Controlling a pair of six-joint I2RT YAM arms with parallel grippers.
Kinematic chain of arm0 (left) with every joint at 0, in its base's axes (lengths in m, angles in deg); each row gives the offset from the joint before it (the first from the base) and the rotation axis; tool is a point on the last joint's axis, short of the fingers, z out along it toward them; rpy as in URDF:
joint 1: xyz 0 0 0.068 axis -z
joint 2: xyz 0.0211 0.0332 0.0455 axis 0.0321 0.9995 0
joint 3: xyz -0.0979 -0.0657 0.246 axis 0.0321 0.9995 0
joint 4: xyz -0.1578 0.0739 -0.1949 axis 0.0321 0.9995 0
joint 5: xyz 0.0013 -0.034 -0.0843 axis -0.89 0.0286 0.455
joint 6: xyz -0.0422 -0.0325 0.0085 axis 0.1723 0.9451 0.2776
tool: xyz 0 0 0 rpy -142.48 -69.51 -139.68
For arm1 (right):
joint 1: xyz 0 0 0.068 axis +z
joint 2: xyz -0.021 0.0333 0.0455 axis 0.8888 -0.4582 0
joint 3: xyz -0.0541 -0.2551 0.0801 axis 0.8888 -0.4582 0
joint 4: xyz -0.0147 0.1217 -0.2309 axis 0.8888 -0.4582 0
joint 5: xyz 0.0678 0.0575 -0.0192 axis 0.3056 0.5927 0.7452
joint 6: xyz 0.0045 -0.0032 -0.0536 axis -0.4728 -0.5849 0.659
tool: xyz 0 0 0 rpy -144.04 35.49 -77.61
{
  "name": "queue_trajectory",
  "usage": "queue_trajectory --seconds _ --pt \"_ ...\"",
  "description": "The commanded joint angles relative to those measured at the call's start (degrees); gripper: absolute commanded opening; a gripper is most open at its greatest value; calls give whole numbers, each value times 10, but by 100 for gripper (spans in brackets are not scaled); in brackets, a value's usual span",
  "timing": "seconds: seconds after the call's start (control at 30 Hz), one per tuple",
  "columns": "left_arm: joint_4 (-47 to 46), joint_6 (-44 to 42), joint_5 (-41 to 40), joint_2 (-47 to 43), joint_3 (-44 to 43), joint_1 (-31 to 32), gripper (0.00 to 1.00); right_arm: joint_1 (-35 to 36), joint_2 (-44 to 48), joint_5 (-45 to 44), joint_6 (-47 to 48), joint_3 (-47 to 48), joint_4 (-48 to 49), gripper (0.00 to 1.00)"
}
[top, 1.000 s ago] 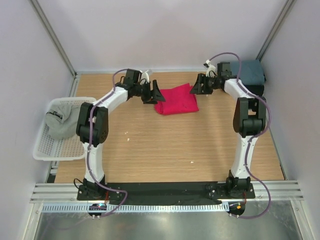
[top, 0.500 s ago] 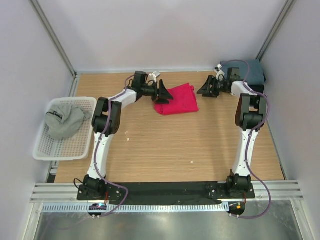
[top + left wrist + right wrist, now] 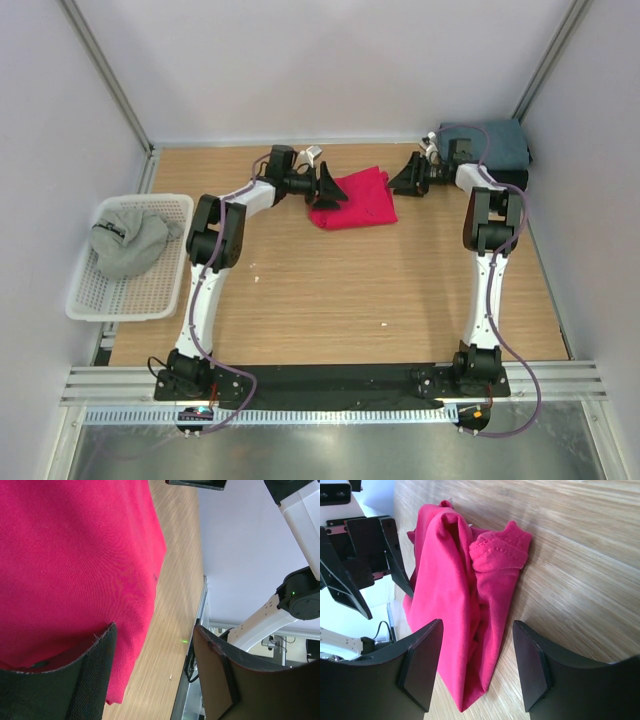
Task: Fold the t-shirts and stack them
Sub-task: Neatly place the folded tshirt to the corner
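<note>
Top camera: the crimson-red cloth t-shirt [image 3: 355, 200] lies in a loose, rumpled fold on the far middle of the light wooden table [image 3: 330, 290]. My left gripper [image 3: 330, 187] sits at its left edge, and my right gripper [image 3: 405, 176] is just off its far right corner. Both point inward with their fingers spread. The light grey t-shirt [image 3: 125, 245] is bunched inside the white plastic mesh basket [image 3: 80, 300] at the table's left edge. The slate-blue t-shirt [image 3: 505, 143] lies folded in the far right corner on a black cloth [image 3: 518, 180], of which only an edge shows.

Left wrist camera: my left gripper [image 3: 155, 672] is wide open and clamps nothing. The red t-shirt [image 3: 75, 555] fills the left of the view, and its edge reaches into the gap between my 2 fingers [image 3: 90, 680]. 1 finger overlaps the cloth, but I cannot tell whether it touches. Bare table [image 3: 175, 580] runs alongside the shirt's edge.

Right wrist camera: my right gripper [image 3: 477, 665] is also wide open and holds nothing. The red t-shirt [image 3: 450, 610] lies on the table [image 3: 580, 580] just ahead of my fingers [image 3: 420, 665], with a hemmed sleeve [image 3: 497, 547] bunched on its right side. Beyond the shirt, my left gripper [image 3: 365, 565] stands at the far edge with its black fingers apart.
</note>
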Motion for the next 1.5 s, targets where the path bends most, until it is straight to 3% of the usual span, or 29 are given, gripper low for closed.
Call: queue_trajectory --seconds 0.0,0.5,0.53,0.67,0.83,0.93,1.13,1.27,1.4,1.47 --pt "-14 3 17 8 -16 1 63 14 -25 -10 11 12 -34 64" --pt "-7 -1 16 13 -23 1 63 70 -35 -74 61 24 -91 61" --pt "-6 0 16 13 -25 0 63 72 -34 -81 63 24 -92 58" --pt "-5 -1 15 13 -25 -1 63 73 -28 -111 62 14 -88 26" --pt "-1 -4 18 9 -23 -1 63 74 16 -175 79 -15 -86 1" --pt "6 -10 24 -2 -23 -5 63 74 83 -257 126 -35 -94 1" --pt "142 -118 -12 -57 -49 -34 65 75 222 -391 200 -89 -85 1" --pt "237 -211 -49 -102 -27 -61 65 75 249 -432 229 -75 -113 1" --pt "424 -347 -48 -121 -17 -57 61 74 271 -489 255 -58 -108 1" --pt "447 -390 -50 -133 32 -56 59 74 273 -520 268 -34 -108 1"
